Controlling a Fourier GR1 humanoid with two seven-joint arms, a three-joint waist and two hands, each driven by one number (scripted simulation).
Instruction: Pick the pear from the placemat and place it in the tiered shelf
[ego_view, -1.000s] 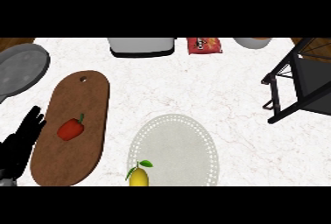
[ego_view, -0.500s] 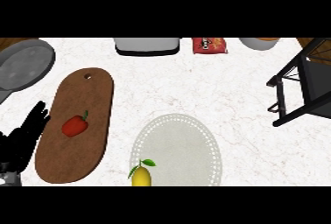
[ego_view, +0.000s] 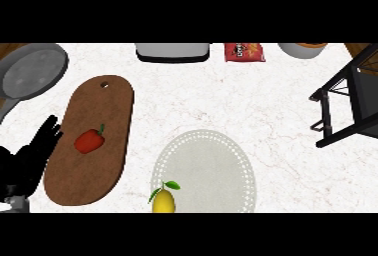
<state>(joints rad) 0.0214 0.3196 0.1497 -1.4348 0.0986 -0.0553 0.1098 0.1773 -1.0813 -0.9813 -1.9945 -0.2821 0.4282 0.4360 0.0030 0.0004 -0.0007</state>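
Open counter (ego_view: 258, 100) between placemat (ego_view: 210, 160) and tiered shelf (ego_view: 362, 100), cutting board (ego_view: 92, 165) flanking placemat's left

pear (ego_view: 164, 201) on placemat (ego_view: 214, 160), tiered shelf (ego_view: 365, 102) right

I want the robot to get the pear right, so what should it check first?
1. Is the pear on the placemat? Ok, at its left edge.
2. Is the left robot hand open and empty? Ok, beside the cutting board.
3. Is the right robot hand in view? Not ok.
4. Is the tiered shelf in view? Ok, at the right.
5. Is there room on it? Cannot tell.
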